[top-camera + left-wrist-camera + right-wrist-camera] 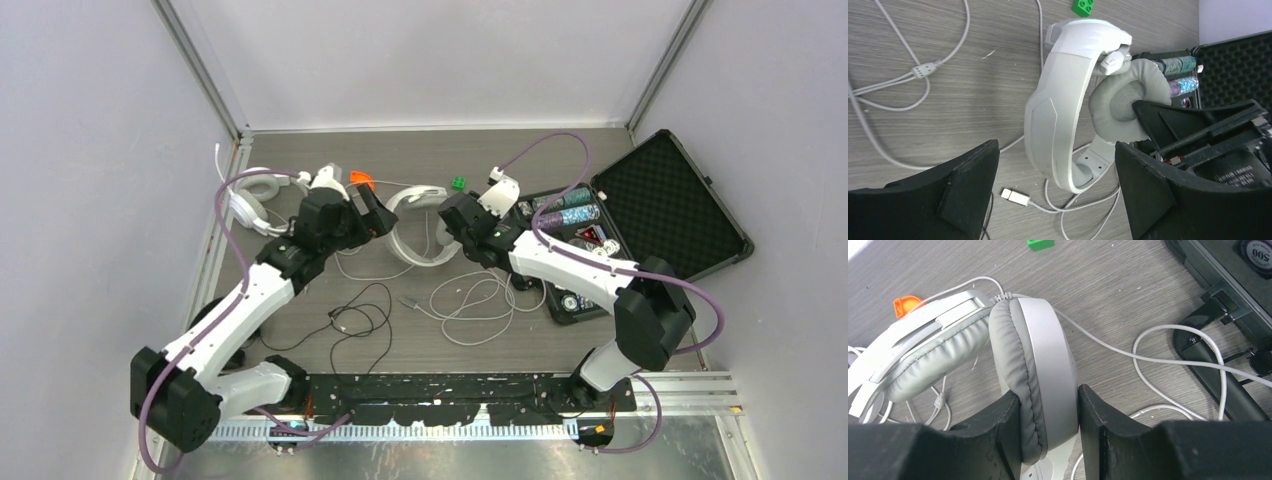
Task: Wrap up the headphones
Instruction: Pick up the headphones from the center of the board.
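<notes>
Corded white headset is held in the air above mid-worktop, headband arched sideways, one padded grey cup pinched between the fingers of the right gripper. Its thin white cord lies in loose loops in front. A second white headset rests at left rear; a black cord sprawls uncoiled nearby.

White headphones at centre, loose cords nearer, open black case at right.

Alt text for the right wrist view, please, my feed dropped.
The right gripper is closed on one padded ear cup of the white headphones, headband extending to the left. Loose white cord crosses the table; black case at right.
</notes>
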Robot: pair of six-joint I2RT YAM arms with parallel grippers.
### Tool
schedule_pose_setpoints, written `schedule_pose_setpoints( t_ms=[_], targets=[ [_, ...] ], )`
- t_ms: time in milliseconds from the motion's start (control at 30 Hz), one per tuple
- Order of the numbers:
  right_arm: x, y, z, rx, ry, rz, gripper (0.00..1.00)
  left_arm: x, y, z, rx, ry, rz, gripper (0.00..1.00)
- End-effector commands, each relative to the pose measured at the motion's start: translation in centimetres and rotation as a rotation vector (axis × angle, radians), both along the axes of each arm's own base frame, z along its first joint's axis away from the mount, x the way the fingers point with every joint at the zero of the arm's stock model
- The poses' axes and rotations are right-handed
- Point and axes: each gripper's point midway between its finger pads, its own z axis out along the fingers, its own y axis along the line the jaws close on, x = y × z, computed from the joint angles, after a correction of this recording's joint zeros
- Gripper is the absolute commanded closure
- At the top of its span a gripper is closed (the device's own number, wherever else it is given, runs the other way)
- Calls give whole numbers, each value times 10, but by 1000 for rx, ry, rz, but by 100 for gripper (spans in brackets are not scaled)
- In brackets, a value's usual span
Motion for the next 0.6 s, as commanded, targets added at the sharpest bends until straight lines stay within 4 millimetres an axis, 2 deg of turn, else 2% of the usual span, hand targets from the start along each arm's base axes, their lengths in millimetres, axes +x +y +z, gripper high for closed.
schedule_pose_setpoints(
  t_ms=[0, 200, 367, 567],
  targets=[
    [17, 1, 53, 136, -202, -135, 72, 22, -13, 0, 1, -44, 97, 14],
    [16, 3, 58, 133, -241, -157, 72, 22, -21, -28, 80, -6, 151, 20],
    [16, 4, 60, 151, -261, -173, 73, 26, -27, -38, 94, -31, 192, 28],
    [13, 5, 61, 182, -285, -154, 73, 35, -37, -47, 90, -38, 178, 44]
  ],
)
